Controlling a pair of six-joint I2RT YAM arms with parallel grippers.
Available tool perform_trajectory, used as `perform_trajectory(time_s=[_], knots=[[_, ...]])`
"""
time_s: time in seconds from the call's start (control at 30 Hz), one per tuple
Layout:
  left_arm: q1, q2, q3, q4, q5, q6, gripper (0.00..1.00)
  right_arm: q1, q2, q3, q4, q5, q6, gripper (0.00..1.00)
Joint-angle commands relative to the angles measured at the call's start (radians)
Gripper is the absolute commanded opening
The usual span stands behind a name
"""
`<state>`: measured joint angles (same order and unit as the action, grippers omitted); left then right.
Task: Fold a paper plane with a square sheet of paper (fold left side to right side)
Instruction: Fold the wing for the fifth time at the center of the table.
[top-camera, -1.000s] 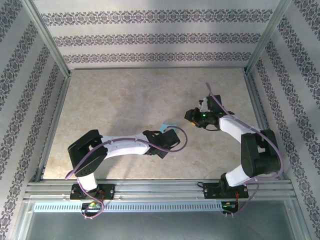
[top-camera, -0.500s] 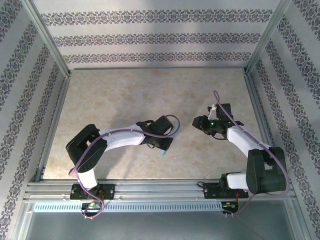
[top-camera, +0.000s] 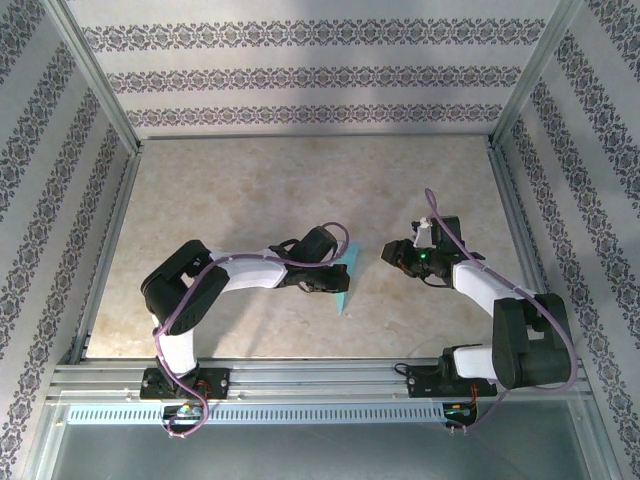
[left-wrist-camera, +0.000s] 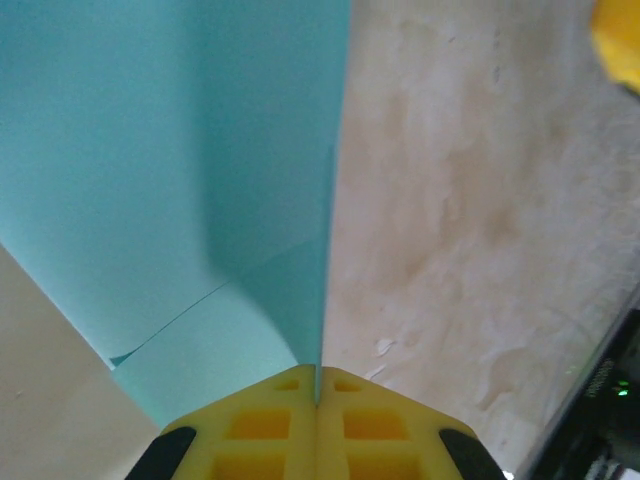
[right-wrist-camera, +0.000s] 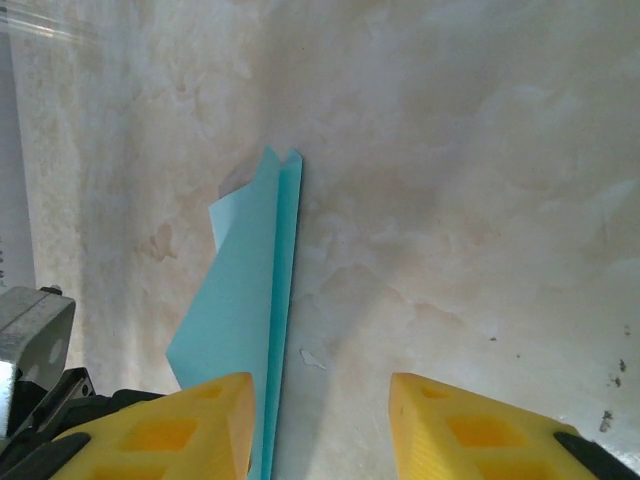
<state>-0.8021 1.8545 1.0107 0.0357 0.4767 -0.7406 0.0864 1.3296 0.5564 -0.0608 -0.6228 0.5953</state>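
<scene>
The square sheet of paper is turquoise and folded into a narrow, pointed paper plane shape. It stands on edge over the table's middle. My left gripper is shut on its lower edge. In the left wrist view the yellow fingers meet on the paper, which fans upward from the left gripper. My right gripper is open just to the right of the paper, apart from it. In the right wrist view the folded paper runs beside the left finger of the right gripper.
The beige marbled table is enclosed by an aluminium frame, with a rail along the near edge and patterned walls on three sides. A yellow fingertip of the right gripper shows at the top right of the left wrist view.
My left gripper has swung the paper round to its right side, where it now stands on edge. The right gripper has drifted toward the near rail and slightly right.
</scene>
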Motion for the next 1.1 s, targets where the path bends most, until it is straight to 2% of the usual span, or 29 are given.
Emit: perform_trajectory(time_s=[0.0,0.27,0.57,1.07], knots=[[0.024,0.021,-0.035,0.154,0.060,-0.092,0.00,0.023,0.006,-0.022,0.071,-0.025,0.033,0.40],[0.045,0.046,-0.096,0.326,0.101,-0.189,0.00,0.096,0.061,-0.025,0.187,-0.015,0.114,0.37],[0.060,0.073,-0.153,0.497,0.129,-0.281,0.00,0.165,0.134,-0.004,0.261,0.048,0.182,0.39],[0.072,0.061,-0.186,0.549,0.130,-0.303,0.00,0.217,0.219,0.020,0.353,0.054,0.217,0.41]])
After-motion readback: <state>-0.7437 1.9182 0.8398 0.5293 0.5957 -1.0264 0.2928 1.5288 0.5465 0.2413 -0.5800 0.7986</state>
